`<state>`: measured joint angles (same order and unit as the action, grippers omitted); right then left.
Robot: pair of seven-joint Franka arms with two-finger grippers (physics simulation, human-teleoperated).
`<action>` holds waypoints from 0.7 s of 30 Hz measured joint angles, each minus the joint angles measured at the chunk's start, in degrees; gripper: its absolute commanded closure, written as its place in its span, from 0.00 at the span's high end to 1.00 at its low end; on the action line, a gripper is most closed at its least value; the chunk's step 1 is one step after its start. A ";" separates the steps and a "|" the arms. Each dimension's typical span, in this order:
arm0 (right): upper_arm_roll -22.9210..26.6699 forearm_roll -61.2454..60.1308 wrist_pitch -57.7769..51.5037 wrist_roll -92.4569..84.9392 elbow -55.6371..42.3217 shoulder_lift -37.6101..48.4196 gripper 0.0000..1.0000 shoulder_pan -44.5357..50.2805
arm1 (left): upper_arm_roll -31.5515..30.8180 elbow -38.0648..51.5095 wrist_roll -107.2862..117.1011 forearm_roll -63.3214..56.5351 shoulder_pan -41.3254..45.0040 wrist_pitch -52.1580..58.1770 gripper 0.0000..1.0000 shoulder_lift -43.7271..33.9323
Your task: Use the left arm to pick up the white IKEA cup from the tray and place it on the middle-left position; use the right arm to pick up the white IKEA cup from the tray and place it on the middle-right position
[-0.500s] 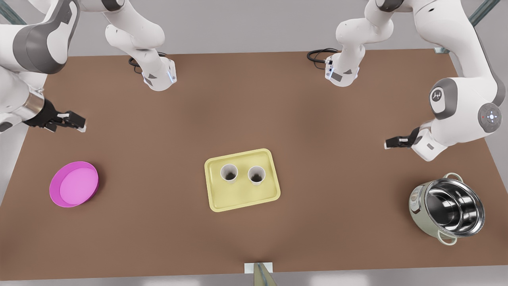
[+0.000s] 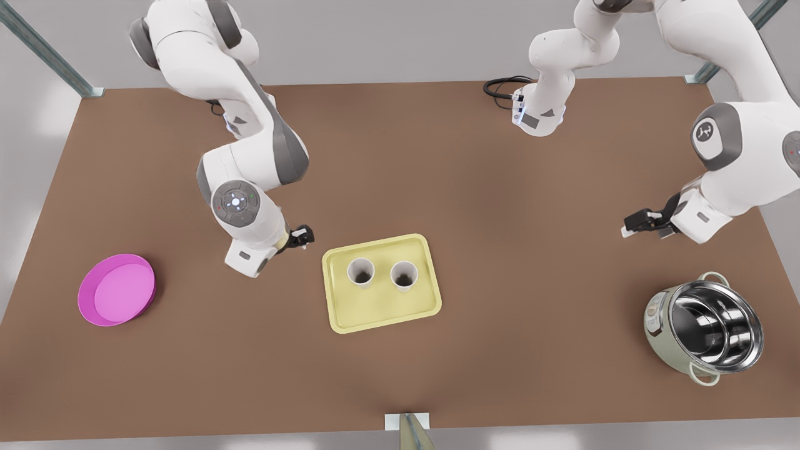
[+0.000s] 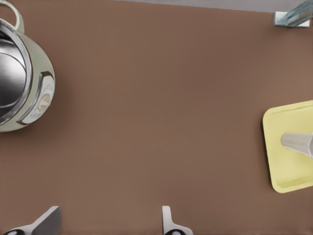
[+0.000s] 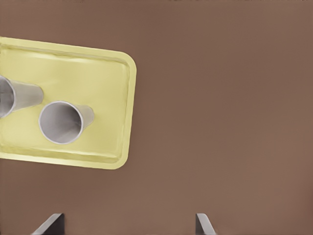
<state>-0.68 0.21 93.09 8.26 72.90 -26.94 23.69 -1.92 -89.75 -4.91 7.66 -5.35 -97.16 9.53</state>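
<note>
White IKEA cup [image 2: 360, 272] and its twin [image 2: 404, 275] stand upright on the tray [image 2: 381, 315]. My right pincer [image 2: 304, 236], fingers apart, hovers just beside the tray, on the first cup's side. My left pincer [image 2: 628, 228], also apart, waits well off near the pot [image 2: 706, 328].

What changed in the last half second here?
The right tool swung in from the front view's far left to just beside the tray. The left tool shifted slightly away from it. Both are open, holding nothing. The cups, dish and pot are unmoved.
</note>
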 measured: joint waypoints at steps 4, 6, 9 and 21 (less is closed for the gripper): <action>-2.36 -0.06 8.16 6.70 -0.04 -5.12 1.00 0.92 | -0.10 -0.07 -0.74 -0.05 0.16 1.09 1.00 -0.07; -5.58 -0.03 12.29 10.26 -0.07 -8.67 1.00 1.53 | -0.07 -0.30 -1.02 -0.07 -0.17 0.72 1.00 1.37; -7.44 0.15 17.50 15.13 -0.01 -12.59 1.00 4.57 | -0.03 -0.83 -1.40 -1.08 -0.40 0.14 1.00 1.82; -7.12 0.52 25.57 27.86 0.53 -19.30 0.93 5.32 | -0.53 -2.36 -2.45 -3.10 0.67 -1.77 1.00 3.66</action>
<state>-7.80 0.73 118.66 36.12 73.42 -46.25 29.01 -2.45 -92.11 -7.36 4.56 -4.68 -98.93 13.19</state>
